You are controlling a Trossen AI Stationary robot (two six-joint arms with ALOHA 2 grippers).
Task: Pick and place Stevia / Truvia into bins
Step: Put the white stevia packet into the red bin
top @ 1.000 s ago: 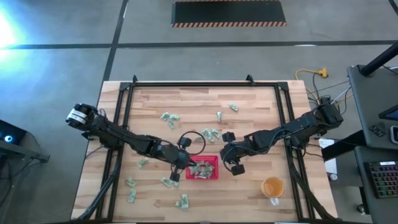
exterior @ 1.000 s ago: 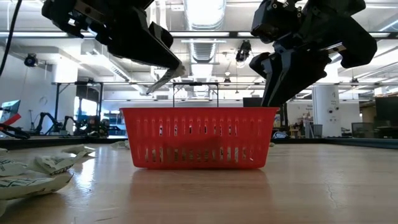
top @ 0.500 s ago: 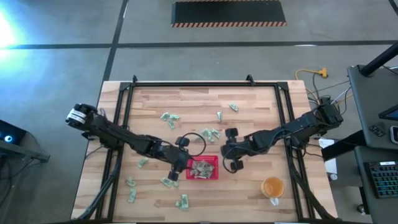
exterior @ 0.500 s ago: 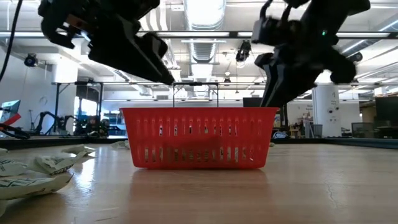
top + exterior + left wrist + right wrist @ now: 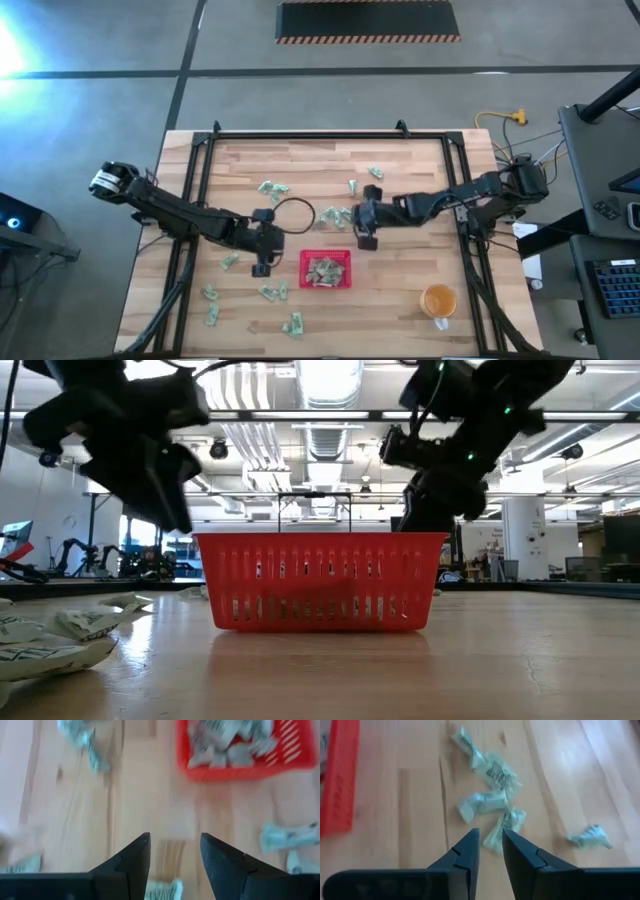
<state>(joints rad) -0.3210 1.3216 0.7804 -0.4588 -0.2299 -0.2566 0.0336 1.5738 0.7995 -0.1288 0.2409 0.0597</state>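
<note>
The red tray (image 5: 326, 269) sits near the table's middle, with several pale green and white sachets (image 5: 235, 740) piled inside. More sachets lie loose on the wood, in a cluster (image 5: 340, 215) beyond the tray and scattered at the near left (image 5: 270, 292). My left gripper (image 5: 262, 264) hovers open just left of the tray (image 5: 240, 767), its fingers (image 5: 175, 851) holding nothing. My right gripper (image 5: 366, 240) hangs beyond the tray's right corner, beside the cluster (image 5: 490, 800). Its fingers (image 5: 490, 847) stand a little apart with nothing between them.
A round orange cup (image 5: 438, 299) stands at the near right. A black cable loop (image 5: 293, 215) hangs from my left arm's wrist, above the table. Dark frame rails (image 5: 200, 170) run along the table's left, right and far sides. Further sachets lie at the far middle (image 5: 272, 188) and far right (image 5: 375, 172).
My left gripper has pulled away from the tray's left wall toward the table's left edge. My right gripper has moved from the tray's right side toward the far edge, up to the sachet cluster. The tray has stayed in place.
</note>
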